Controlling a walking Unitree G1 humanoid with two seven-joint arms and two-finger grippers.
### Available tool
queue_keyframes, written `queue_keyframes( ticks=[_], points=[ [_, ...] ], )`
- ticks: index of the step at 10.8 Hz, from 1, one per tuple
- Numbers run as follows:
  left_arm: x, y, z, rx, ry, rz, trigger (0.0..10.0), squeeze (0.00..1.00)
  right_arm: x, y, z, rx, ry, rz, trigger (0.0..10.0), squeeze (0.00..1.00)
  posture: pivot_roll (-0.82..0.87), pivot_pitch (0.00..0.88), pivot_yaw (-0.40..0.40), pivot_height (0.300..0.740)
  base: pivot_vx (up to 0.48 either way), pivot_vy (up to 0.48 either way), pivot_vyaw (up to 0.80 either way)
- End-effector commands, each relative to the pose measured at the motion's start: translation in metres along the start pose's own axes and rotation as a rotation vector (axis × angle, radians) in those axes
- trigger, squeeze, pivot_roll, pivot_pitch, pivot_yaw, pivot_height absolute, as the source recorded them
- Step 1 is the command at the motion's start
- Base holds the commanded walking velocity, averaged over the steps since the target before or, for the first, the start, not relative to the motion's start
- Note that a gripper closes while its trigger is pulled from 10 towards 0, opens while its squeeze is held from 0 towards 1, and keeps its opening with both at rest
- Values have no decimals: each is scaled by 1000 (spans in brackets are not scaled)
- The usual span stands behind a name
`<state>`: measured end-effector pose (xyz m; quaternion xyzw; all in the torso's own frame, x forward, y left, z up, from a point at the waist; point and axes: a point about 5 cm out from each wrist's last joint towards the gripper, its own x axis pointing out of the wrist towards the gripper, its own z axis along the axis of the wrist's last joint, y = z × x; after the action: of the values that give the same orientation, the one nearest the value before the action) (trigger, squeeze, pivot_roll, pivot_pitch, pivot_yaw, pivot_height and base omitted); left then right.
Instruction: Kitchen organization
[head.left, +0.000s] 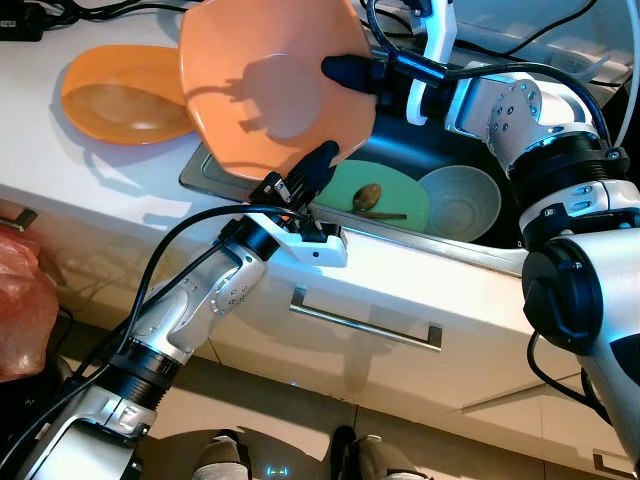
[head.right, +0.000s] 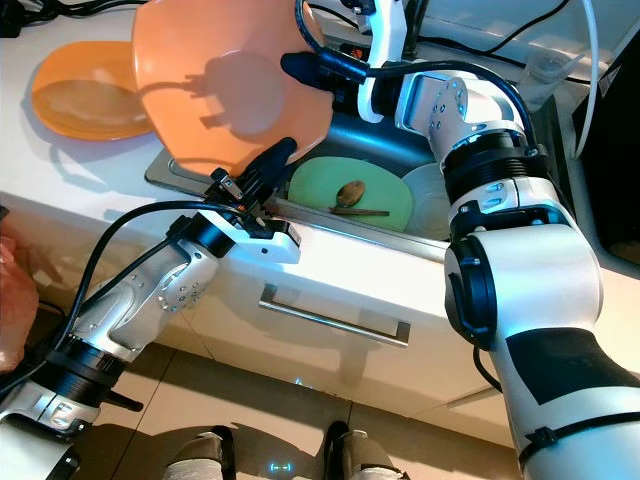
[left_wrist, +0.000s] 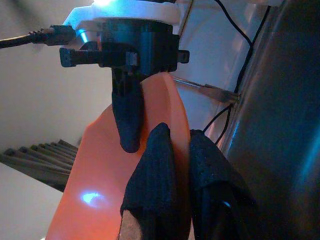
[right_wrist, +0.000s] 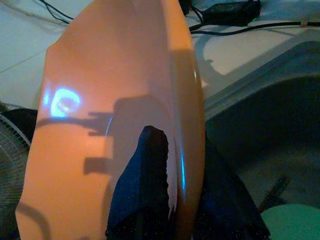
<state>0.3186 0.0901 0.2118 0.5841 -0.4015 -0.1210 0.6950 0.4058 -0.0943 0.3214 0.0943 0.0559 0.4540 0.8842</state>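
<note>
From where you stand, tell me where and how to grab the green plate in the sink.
Take the green plate by its near rim, coming from above with one finger inside the rim. It lies flat on the sink floor with a spoon on it, so only the edge offers a grip; the bowl crowds its right side. Both grippers now hold the orange plate.

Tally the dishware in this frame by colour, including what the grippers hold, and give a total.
Orange: 2, the plate clamped at its rim by the left gripper and right gripper, and the plate on the counter.
Green: 1, the plate in the sink, with a spoon on it.
Pale grey: 1, the bowl in the sink.
Total: 4 dishes.
</note>
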Motion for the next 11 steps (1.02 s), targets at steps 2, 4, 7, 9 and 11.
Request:
queue_keyframes(
  ticks=[2,4,7,9,11],
  points=[
    [-10,-17,4,-77,13,-24,10000,0,-13,-20,-31,61,97,-64,0,0,26,229,-113,740,0,0,0],
    [-10,-13,1,-84,21,-6,10000,1000,-13,-20,-31,62,91,-72,0,0,32,226,-110,740,0,0,0],
    [-10,-11,0,-87,19,-4,10000,1000,-13,-21,-32,57,83,-81,0,0,34,223,-109,740,0,0,0],
    [-9,-7,0,-93,14,17,10000,1000,-13,-22,-33,64,73,-88,0,0,36,222,-106,740,0,0,0],
    [-3,7,1,-141,20,74,10000,1000,-14,-24,-36,70,70,-108,0,0,37,221,-104,740,0,0,0]
  ],
)
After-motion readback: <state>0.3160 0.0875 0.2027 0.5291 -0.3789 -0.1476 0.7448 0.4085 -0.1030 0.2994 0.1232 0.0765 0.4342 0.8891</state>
